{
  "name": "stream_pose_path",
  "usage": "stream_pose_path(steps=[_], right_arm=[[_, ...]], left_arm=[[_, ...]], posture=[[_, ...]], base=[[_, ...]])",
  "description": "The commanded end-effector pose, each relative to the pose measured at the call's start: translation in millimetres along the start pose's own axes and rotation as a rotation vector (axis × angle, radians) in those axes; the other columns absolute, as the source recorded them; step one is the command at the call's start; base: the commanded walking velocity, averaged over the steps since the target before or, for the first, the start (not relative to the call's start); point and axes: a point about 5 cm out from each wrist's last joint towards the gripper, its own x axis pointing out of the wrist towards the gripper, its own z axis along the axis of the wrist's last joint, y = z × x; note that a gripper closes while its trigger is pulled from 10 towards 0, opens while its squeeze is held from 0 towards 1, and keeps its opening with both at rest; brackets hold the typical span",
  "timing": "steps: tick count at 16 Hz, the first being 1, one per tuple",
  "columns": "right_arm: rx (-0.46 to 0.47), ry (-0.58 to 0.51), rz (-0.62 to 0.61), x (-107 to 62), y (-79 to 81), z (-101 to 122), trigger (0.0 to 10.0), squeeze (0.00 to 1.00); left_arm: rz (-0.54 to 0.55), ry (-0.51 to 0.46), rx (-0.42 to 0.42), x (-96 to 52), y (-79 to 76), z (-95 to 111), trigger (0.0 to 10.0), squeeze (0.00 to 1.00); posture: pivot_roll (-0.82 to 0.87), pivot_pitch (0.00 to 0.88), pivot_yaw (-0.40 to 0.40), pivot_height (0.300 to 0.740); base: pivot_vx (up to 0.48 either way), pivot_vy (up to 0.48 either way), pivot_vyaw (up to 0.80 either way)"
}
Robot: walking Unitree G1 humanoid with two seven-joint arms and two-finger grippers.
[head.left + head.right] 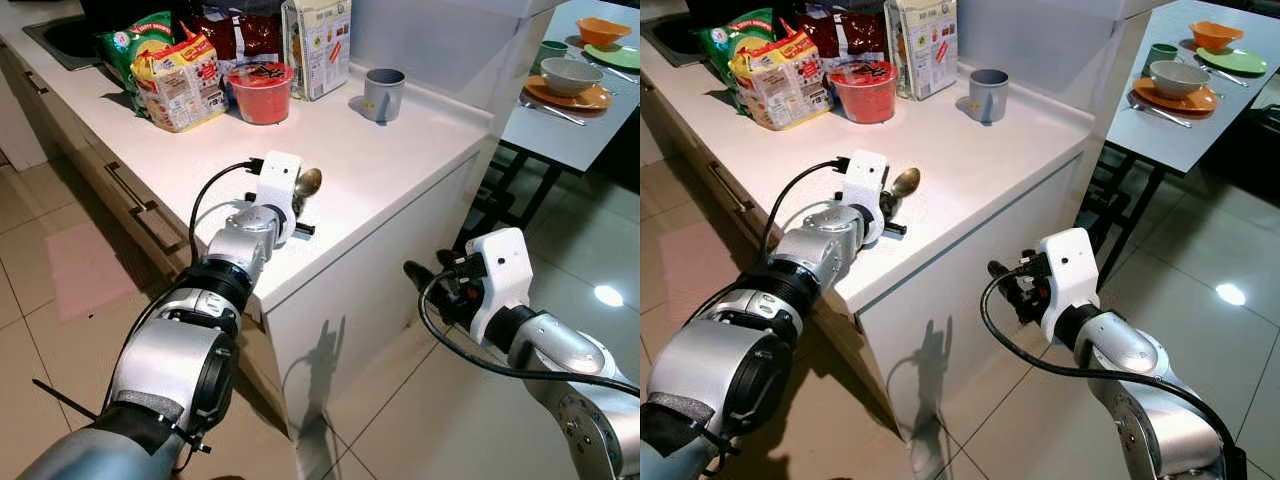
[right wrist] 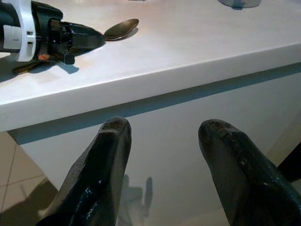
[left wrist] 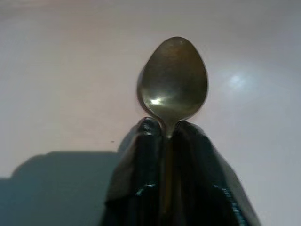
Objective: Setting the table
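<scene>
A metal spoon (image 1: 307, 183) lies low over the white counter (image 1: 400, 160), near its front edge. My left gripper (image 1: 298, 203) is shut on its handle, and the spoon's bowl (image 3: 174, 80) sticks out past the black fingertips (image 3: 146, 129). My right gripper (image 1: 415, 272) hangs open in front of the cabinet, beyond the counter edge and to the right of the spoon, holding nothing. Its two black fingers (image 2: 110, 141) stand well apart, and beyond them the spoon (image 2: 121, 28) and left gripper (image 2: 89, 37) rest on the counter.
A grey mug (image 1: 383, 95), a red noodle cup (image 1: 261, 92), snack bags (image 1: 178, 75) and a carton (image 1: 318, 45) stand further back on the counter. A dining table (image 1: 540, 135) at the right carries a grey bowl on an orange plate (image 1: 570, 75), a green cup (image 1: 550, 48) and an orange bowl (image 1: 602, 30).
</scene>
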Motion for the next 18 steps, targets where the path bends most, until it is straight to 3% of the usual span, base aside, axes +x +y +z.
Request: stream_pose_path(steps=[1, 6, 11, 12, 13, 14, 15, 16, 18], right_arm=[[-0.003, -0.016, -0.026, 1.4, -4.3, 3, 10.0, 0.00], [-0.005, -0.026, -0.038, 3.7, -5.6, 3, 10.0, 0.00], [0.066, -0.153, -0.171, 3.6, -20.8, 21, 10.0, 0.00], [0.107, -0.185, -0.201, 1.4, -23.0, 23, 10.0, 0.00], [0.133, -0.212, -0.217, -0.5, -22.5, 26, 10.0, 0.00], [0.139, -0.220, -0.220, -0.5, -22.1, 27, 10.0, 0.00], [0.160, -0.259, -0.217, -2.9, -16.9, 30, 10.0, 0.00], [0.170, -0.269, -0.215, -3.0, -15.5, 31, 10.0, 0.00], [0.155, -0.262, -0.202, 1.9, -7.2, 26, 10.0, 0.00]], left_arm=[[0.027, 0.058, -0.018, -0.4, 6.2, -11, 0.0, 0.00], [0.028, 0.033, -0.034, -0.9, 6.6, -14, 0.0, 0.00], [0.016, -0.172, -0.162, -13.7, 18.2, 15, 0.0, 0.00], [0.025, -0.255, -0.195, -25.6, 21.7, 19, 0.0, 0.00], [0.049, -0.397, -0.232, -43.7, 25.4, 26, 0.0, 0.00], [0.059, -0.444, -0.244, -50.0, 26.6, 29, 2.1, 0.00], [0.082, -0.493, -0.216, -72.7, 29.5, 23, 10.0, 0.00], [0.088, -0.493, -0.207, -79.5, 30.1, 20, 10.0, 0.00], [0.111, -0.507, -0.103, -100.9, 28.5, 4, 10.0, 0.00]], posture=[[-0.14, 0.000, 0.049, 0.740], [-0.13, 0.000, 0.048, 0.740], [-0.12, 0.000, 0.040, 0.740], [-0.11, 0.000, 0.038, 0.740], [-0.11, 0.000, 0.041, 0.740], [-0.11, 0.000, 0.040, 0.740], [-0.10, 0.000, 0.033, 0.740], [-0.10, 0.000, 0.031, 0.740], [-0.06, 0.000, 0.006, 0.740]], base=[[0.000, 0.000, 0.00], [0.000, 0.000, 0.00], [0.000, 0.000, 0.00], [0.000, 0.000, 0.00], [0.000, 0.000, 0.00], [0.000, 0.000, 0.00], [0.000, 0.000, 0.00], [0.000, 0.000, 0.00], [0.000, 0.000, 0.00]])
